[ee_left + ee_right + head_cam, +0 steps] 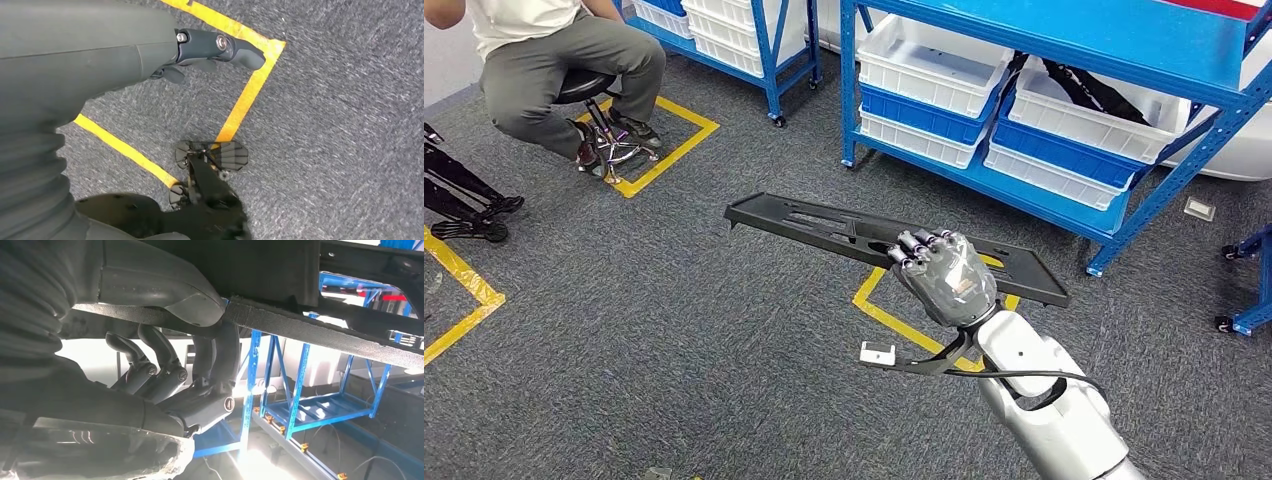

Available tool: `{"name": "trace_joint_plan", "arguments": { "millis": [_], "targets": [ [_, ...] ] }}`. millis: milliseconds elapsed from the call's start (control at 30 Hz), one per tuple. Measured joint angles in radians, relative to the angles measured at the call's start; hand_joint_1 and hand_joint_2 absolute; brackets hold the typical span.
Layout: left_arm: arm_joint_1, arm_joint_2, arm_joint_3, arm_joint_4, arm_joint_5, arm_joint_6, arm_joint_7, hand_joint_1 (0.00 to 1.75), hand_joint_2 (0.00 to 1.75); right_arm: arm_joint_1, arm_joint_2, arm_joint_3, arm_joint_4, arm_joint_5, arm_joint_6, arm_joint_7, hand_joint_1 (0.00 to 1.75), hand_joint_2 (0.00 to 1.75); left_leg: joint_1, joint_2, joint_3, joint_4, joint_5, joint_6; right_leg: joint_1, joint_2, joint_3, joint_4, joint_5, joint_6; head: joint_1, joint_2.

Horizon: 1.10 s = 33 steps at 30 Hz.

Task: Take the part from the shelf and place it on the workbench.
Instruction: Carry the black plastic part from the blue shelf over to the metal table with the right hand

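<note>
The part (824,225) is a long, flat black plastic panel with cut-outs, held roughly level above the grey carpet in front of the blue shelf (1074,190). My right hand (944,275) grips its near long edge right of the middle, fingers curled over the top. In the right wrist view the thick thumb (175,295) presses one face of the part (310,330) and the dark fingers (160,365) wrap the other. My left hand (200,50) hangs over the carpet with nothing in it, thumb sticking out.
The shelf carries several white bins (934,70). A person sits on a stool (554,60) at the back left. Yellow tape squares (674,140) mark the carpet. Black stand feet (464,205) lie at the left, and a rack caster (1224,323) stands at the right.
</note>
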State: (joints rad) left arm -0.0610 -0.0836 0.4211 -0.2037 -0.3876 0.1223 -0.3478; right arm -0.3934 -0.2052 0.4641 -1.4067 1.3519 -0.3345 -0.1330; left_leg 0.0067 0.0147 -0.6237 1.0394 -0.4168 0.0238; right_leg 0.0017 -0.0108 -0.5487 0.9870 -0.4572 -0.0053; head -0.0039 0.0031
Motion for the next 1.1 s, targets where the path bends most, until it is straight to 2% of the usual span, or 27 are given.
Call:
{"name": "trace_joint_plan", "arguments": {
  "millis": [67,133,167,200,267,300,333,367,433,467,500,567,600,667,700,767,800,833,867,900,933,967,1000,1033,1100],
  "targets": [
    [-0.002,0.0,0.0,0.0,0.0,0.0,0.0,0.0,1.75,-0.004,0.0,0.0,0.0,-0.001,0.0,-0.001,1.69,1.75,-0.006,0.0,0.003,-0.016,0.0,0.005,0.004,-0.006,-0.003,-0.002,-0.001,0.006,0.0,0.0],
    [-0.002,-0.001,0.0,0.0,0.001,0.0,0.0,0.0,1.75,-0.008,-0.001,0.0,0.0,-0.002,0.0,-0.003,1.69,1.75,-0.002,-0.006,0.01,-0.032,0.008,0.014,0.004,-0.008,-0.01,0.007,-0.01,0.012,0.0,0.0],
    [-0.003,-0.001,0.001,0.0,0.001,0.0,-0.001,0.0,1.75,-0.011,-0.001,-0.001,0.001,-0.003,0.0,-0.004,1.69,1.75,0.001,-0.008,0.015,-0.042,0.013,0.019,0.004,-0.006,-0.023,0.033,-0.025,0.012,0.001,0.0],
    [-0.004,-0.002,0.001,0.0,0.002,0.0,-0.001,0.0,1.75,-0.014,-0.002,-0.002,0.001,-0.004,0.0,-0.004,1.69,1.75,0.004,-0.011,0.019,-0.049,0.018,0.023,0.003,-0.003,-0.046,0.08,-0.047,0.01,0.001,0.0],
    [-0.005,-0.002,0.001,0.0,0.002,0.001,-0.001,0.0,1.75,-0.018,-0.002,-0.004,0.004,-0.005,0.0,-0.004,1.69,1.75,0.003,-0.019,0.018,-0.051,0.019,0.026,-0.002,0.004,-0.113,0.218,-0.101,0.007,0.002,0.0],
    [-0.005,-0.003,0.001,0.0,0.002,0.001,-0.001,0.0,1.75,-0.019,-0.003,-0.005,0.005,-0.005,0.001,-0.004,1.69,1.75,0.003,-0.023,0.018,-0.051,0.019,0.026,-0.005,0.005,-0.141,0.272,-0.116,0.011,0.002,0.0],
    [-0.005,-0.003,0.001,0.0,0.002,0.0,-0.001,0.0,1.75,-0.018,-0.003,-0.005,0.007,-0.005,0.001,-0.004,1.69,1.75,0.003,-0.028,0.017,-0.05,0.019,0.026,-0.008,0.006,-0.154,0.294,-0.118,0.018,0.002,0.0],
    [-0.005,-0.004,0.001,0.0,0.002,0.0,-0.001,0.0,1.75,-0.019,-0.003,-0.006,0.008,-0.005,0.001,-0.004,1.69,1.75,0.003,-0.033,0.018,-0.05,0.019,0.025,-0.012,0.006,-0.144,0.268,-0.101,0.028,0.002,0.0],
    [-0.005,-0.006,0.001,0.0,0.002,-0.001,-0.001,0.0,1.75,-0.021,-0.004,-0.007,0.008,-0.005,0.001,-0.004,1.69,1.75,0.004,-0.043,0.019,-0.048,0.019,0.019,-0.022,0.007,-0.075,0.123,-0.041,0.048,0.003,0.0],
    [-0.005,-0.007,0.001,0.0,0.002,-0.002,-0.001,0.0,1.75,-0.023,-0.004,-0.008,0.008,-0.005,0.001,-0.004,1.69,1.75,0.002,-0.046,0.018,-0.046,0.018,0.014,-0.023,0.008,-0.041,0.054,-0.016,0.051,0.002,0.0],
    [-0.005,-0.007,0.001,0.0,0.001,-0.003,-0.001,0.0,1.75,-0.025,-0.004,-0.01,0.008,-0.005,0.001,-0.004,1.69,1.75,0.0,-0.049,0.017,-0.045,0.018,0.007,-0.023,0.01,-0.02,0.011,-0.001,0.049,0.002,0.0],
    [-0.004,-0.007,0.001,0.0,0.001,-0.003,-0.002,0.0,1.75,-0.027,-0.005,-0.011,0.008,-0.004,0.0,-0.004,1.69,1.75,-0.002,-0.051,0.014,-0.043,0.018,-0.004,-0.019,0.011,-0.011,-0.005,0.009,0.037,0.0,0.0],
    [-0.003,-0.007,0.001,0.0,0.001,-0.003,-0.002,0.0,1.75,-0.027,-0.005,-0.011,0.008,-0.003,0.0,-0.004,1.69,1.75,0.001,-0.051,0.013,-0.042,0.018,-0.008,-0.022,0.01,-0.012,-0.006,0.011,0.031,0.0,0.0],
    [-0.001,-0.006,0.002,0.0,0.0,-0.003,-0.002,0.0,1.75,-0.029,-0.006,-0.011,0.006,-0.002,0.0,-0.004,1.69,1.75,0.006,-0.042,0.002,-0.015,-0.002,-0.018,-0.027,0.009,-0.01,-0.007,0.015,0.021,-0.001,0.0],
    [-0.001,-0.006,0.002,0.0,0.0,-0.003,-0.002,0.0,1.75,-0.03,-0.005,-0.011,0.005,-0.002,0.0,-0.004,1.69,1.75,0.008,-0.034,-0.017,0.028,-0.028,-0.023,-0.029,0.008,-0.008,-0.008,0.016,0.015,-0.002,0.0],
    [-0.001,-0.006,0.003,0.0,0.0,-0.003,-0.002,0.0,1.75,-0.031,-0.005,-0.011,0.004,-0.001,0.0,-0.004,1.69,1.75,0.01,-0.022,-0.08,0.166,-0.096,-0.03,-0.025,0.006,-0.008,-0.008,0.015,0.009,-0.003,0.0],
    [-0.001,-0.006,0.003,0.0,0.0,-0.003,-0.002,0.0,1.75,-0.031,-0.005,-0.011,0.004,0.0,0.0,-0.004,1.69,1.75,0.012,-0.02,-0.111,0.232,-0.12,-0.032,-0.022,0.005,-0.007,-0.008,0.015,0.008,-0.003,0.0],
    [0.0,-0.006,0.004,0.0,0.0,-0.003,-0.002,0.0,1.75,-0.031,-0.005,-0.011,0.004,0.001,0.0,-0.005,1.69,1.75,0.012,-0.019,-0.128,0.264,-0.125,-0.031,-0.02,0.005,-0.007,-0.008,0.014,0.007,-0.003,0.0],
    [0.0,-0.006,0.004,0.0,0.0,-0.003,-0.002,0.0,1.75,-0.03,-0.005,-0.011,0.004,0.001,0.0,-0.005,1.69,1.75,0.012,-0.019,-0.124,0.254,-0.109,-0.029,-0.019,0.004,-0.005,-0.008,0.013,0.006,-0.003,0.0],
    [0.0,-0.006,0.005,0.0,0.0,-0.003,-0.002,0.0,1.75,-0.031,-0.005,-0.011,0.003,0.001,0.0,-0.006,1.69,1.75,0.012,-0.018,-0.099,0.202,-0.077,-0.025,-0.017,0.004,-0.003,-0.008,0.012,0.006,-0.003,0.0],
    [-0.001,-0.006,0.005,0.0,0.0,-0.003,-0.002,0.0,1.75,-0.031,-0.005,-0.011,0.003,0.001,0.0,-0.007,1.69,1.75,0.012,-0.015,-0.063,0.128,-0.039,-0.019,-0.016,0.004,-0.001,-0.008,0.011,0.005,-0.003,0.0],
    [-0.001,-0.005,0.005,0.0,0.0,-0.003,-0.002,0.0,1.75,-0.032,-0.005,-0.011,0.003,0.001,0.0,-0.007,1.69,1.75,0.009,-0.011,-0.028,0.059,-0.014,-0.013,-0.012,0.004,0.0,-0.007,0.009,0.005,-0.003,0.0],
    [-0.003,-0.005,0.005,0.0,0.0,-0.003,-0.002,0.0,1.75,-0.033,-0.005,-0.011,0.003,0.001,0.0,-0.007,1.69,1.75,0.005,-0.007,-0.004,0.01,0.001,-0.008,-0.008,0.004,-0.001,-0.007,0.008,0.006,-0.002,0.0],
    [-0.004,-0.004,0.006,0.0,0.0,-0.003,-0.002,0.0,1.75,-0.035,-0.006,-0.011,0.003,0.001,0.0,-0.007,1.69,1.75,0.002,-0.004,0.007,-0.016,0.005,-0.005,-0.005,0.002,-0.002,-0.007,0.007,0.008,-0.002,0.0],
    [-0.006,-0.005,0.006,0.0,-0.001,-0.003,-0.001,0.0,1.75,-0.038,-0.006,-0.011,0.003,0.002,0.0,-0.008,1.69,1.75,-0.003,-0.007,0.008,-0.026,0.003,0.001,-0.002,-0.003,-0.004,-0.01,0.007,0.015,-0.002,0.0]
  ]
}}
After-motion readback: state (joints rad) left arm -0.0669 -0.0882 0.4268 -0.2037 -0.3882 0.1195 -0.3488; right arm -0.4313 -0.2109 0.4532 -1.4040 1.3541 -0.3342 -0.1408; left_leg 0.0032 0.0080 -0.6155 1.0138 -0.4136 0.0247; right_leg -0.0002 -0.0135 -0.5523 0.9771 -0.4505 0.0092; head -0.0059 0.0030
